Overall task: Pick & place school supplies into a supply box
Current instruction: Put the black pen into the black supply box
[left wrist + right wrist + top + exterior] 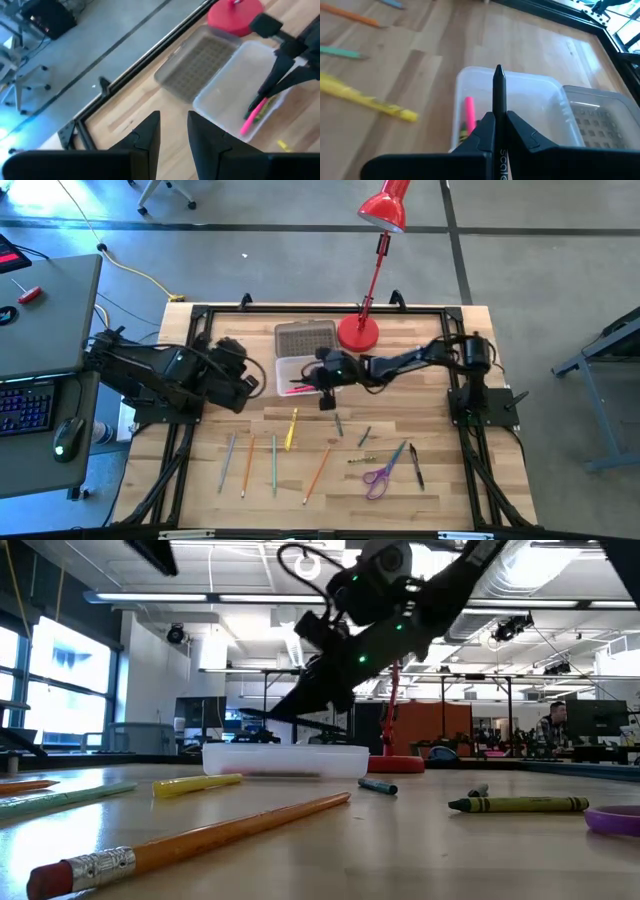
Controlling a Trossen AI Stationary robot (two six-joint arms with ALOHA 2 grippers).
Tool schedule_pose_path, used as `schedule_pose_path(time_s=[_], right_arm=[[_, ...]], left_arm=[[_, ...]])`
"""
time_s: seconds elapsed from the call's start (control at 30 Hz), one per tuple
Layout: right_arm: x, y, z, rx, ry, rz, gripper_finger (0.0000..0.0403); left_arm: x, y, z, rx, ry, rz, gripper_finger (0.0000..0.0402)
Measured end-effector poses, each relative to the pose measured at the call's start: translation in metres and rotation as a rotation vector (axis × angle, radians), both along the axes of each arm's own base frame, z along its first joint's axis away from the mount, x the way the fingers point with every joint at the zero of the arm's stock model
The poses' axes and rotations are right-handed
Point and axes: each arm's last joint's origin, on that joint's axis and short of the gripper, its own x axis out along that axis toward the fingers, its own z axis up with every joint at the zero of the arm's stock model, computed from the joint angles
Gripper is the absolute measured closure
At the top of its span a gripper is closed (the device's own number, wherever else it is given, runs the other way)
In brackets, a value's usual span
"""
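Several pencils (pixel 318 475) strew the wooden table (pixel 450 490).

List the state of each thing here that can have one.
Box: open, lid folded back flat, pink marker inside.
Right pincer: shut on a dark pen, above the box.
Left pincer: open, empty, beside the box.
Scissors: lying on the table, blades apparently closed.
Lamp: upright behind the box; on or off, cannot tell.
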Motion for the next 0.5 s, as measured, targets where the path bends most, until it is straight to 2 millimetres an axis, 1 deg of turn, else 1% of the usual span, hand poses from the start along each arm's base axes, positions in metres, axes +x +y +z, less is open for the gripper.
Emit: schedule_pose_path(time_s=[0.1, 0.17, 0.23, 0.3, 0.37, 0.5], right_arm=[[0.007, -0.008, -0.008, 0.012, 0.013, -0.003, 0.0393], [0.009, -0.012, -0.011, 0.013, 0.018, -0.012, 0.0390], [0.009, -0.017, -0.011, 0.016, 0.018, -0.025, 0.0388], [0.008, -0.021, -0.012, 0.040, 0.032, -0.049, 0.0386], [0.006, -0.025, -0.013, 0.070, 0.044, -0.076, 0.0383], [0.005, -0.029, -0.013, 0.100, 0.041, -0.105, 0.0367]], left_arm=[[-0.015, 0.004, -0.022, -0.049, -0.009, 0.055, 0.0273], [-0.024, 0.006, -0.037, -0.121, -0.029, 0.086, 0.0273], [-0.030, 0.005, -0.053, -0.210, -0.037, 0.078, 0.0273], [-0.032, 0.000, -0.069, -0.321, -0.069, 0.059, 0.0273], [-0.029, -0.007, -0.083, -0.443, -0.104, 0.037, 0.0273], [-0.023, -0.026, -0.102, -0.715, -0.139, 0.006, 0.0273]])
